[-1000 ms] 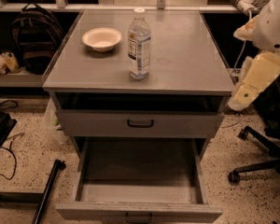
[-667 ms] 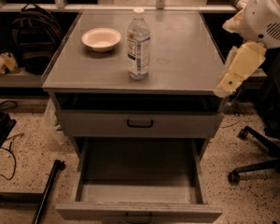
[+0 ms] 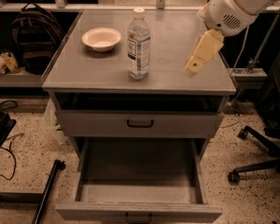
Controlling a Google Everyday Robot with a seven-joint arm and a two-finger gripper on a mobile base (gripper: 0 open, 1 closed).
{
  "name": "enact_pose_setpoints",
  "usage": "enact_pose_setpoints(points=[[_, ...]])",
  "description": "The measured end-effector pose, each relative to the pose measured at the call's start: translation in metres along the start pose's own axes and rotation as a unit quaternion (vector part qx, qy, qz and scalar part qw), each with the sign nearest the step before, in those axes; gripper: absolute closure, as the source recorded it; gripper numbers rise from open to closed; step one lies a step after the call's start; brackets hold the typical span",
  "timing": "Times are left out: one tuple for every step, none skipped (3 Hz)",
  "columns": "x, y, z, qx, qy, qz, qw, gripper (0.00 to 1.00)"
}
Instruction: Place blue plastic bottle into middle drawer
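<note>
Right of the bottle [image 3: 138, 45], claw [image 3: 192, 70] hangs, arm [image 3: 242, 3] cropped.

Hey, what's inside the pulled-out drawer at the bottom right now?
In the middle drawer only bare grey floor shows; its rear is hidden under the cabinet. The blue plastic bottle stands on top, with the end effector hovering to its right.

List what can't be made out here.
- The gripper hangs over the right side of the top, right of the bottle; its arm is cut off by the upper edge.
- The bottle's label: print too small.
- The drawer: its handle is cut by the bottom edge.
- The slot under the top: too dark.
</note>
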State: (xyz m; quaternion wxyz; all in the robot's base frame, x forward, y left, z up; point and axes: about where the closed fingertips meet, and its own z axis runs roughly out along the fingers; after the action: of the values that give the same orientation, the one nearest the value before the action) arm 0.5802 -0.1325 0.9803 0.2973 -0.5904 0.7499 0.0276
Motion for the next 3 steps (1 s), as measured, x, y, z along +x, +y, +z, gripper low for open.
enact_pose_setpoints(points=[[0.0,0.0,0.0,0.0,0.0,0.0,1.0,0.0],[0.0,-0.004,0.006,0.007,0.0,-0.005,1.0,0.0],[-0.006,-0.016,0.022,0.008,-0.017,-0.005,0.9998,0.0]])
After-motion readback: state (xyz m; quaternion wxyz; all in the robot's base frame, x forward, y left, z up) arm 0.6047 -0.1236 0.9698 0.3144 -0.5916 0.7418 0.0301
